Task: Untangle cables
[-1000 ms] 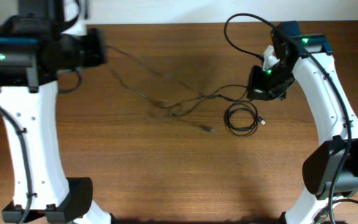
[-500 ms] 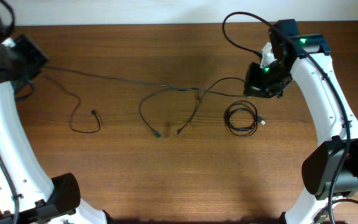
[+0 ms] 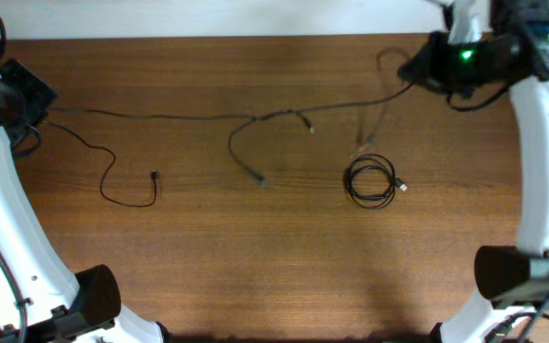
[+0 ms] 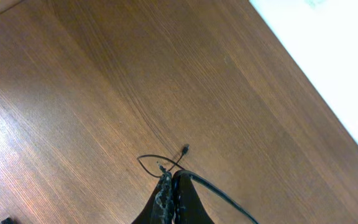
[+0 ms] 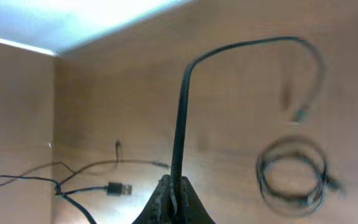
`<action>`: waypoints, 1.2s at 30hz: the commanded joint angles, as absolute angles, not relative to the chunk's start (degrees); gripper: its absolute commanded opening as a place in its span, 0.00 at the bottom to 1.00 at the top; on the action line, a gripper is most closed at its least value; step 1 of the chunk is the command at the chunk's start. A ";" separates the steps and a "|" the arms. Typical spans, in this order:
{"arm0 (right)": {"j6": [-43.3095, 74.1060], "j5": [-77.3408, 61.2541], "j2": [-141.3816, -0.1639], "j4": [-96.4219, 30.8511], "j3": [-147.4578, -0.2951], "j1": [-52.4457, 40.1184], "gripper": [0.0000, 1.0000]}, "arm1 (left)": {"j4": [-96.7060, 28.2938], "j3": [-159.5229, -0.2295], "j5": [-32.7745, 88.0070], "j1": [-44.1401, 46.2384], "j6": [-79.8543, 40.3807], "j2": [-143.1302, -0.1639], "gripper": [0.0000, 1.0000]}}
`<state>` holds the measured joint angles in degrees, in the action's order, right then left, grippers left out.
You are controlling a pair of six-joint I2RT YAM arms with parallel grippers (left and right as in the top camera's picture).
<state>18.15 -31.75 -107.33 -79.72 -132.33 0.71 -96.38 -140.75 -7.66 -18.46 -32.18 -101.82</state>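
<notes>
Two tools were pinched shut on the cables (image 3: 198,118), thin, limp black cords with small plug ends. The left tool (image 4: 171,182) clamped one strand at the far left of the table (image 3: 274,267). The right tool (image 5: 173,186) clamped another near the far right corner. A nearly straight line of cord ran between them across the reddish-brown, fine-grained wood. From that line a slack loop curved toward the near edge at the left, ending in a small plug (image 3: 153,176), and a narrower hook-shaped loop lay at the middle. A coiled cable (image 3: 351,183) lay apart as a neat ring, nearer than the right tool. The white-shelled left arm (image 3: 8,219) curved from the near edge up to the far left. The right arm (image 3: 541,143) reached likewise to the far right, its wrist blurred.
</notes>
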 commanded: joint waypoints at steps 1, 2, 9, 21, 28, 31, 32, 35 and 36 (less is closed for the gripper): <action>17.39 -31.40 -102.19 -79.77 -143.37 1.21 0.04 | -96.09 -141.03 -9.89 -18.92 -33.43 -100.75 0.00; 17.39 -31.31 -101.69 -79.79 -145.88 1.21 0.04 | -96.09 -140.84 -9.91 -18.92 -33.43 -100.75 0.00; 24.51 -11.86 -98.56 -81.41 -155.28 6.92 0.04 | -95.79 -139.46 -14.63 -18.92 -33.91 -100.79 0.00; 22.55 -8.01 -99.44 -89.17 -155.09 28.34 0.04 | -95.50 -139.46 -14.59 -18.92 -34.09 -100.82 0.00; 28.03 -0.93 -100.55 -90.89 -155.04 38.06 0.04 | -95.61 -139.46 -14.39 -18.92 -34.09 -100.82 0.00; 29.23 -0.89 -100.77 -91.77 -155.04 39.59 0.04 | -95.61 -139.46 -14.37 -18.92 -34.09 -100.82 0.00; 29.21 -0.75 -100.77 -91.77 -155.04 39.64 0.04 | -95.59 -139.48 -14.37 -18.92 -34.09 -100.82 0.00; 29.65 2.11 -100.77 -91.98 -155.04 39.64 0.04 | -95.53 -139.46 -14.37 -18.92 -34.09 -100.82 0.00; 30.76 2.13 -100.77 -92.27 -155.04 39.62 0.04 | -95.55 -139.46 -14.33 -18.92 -34.09 -100.82 0.00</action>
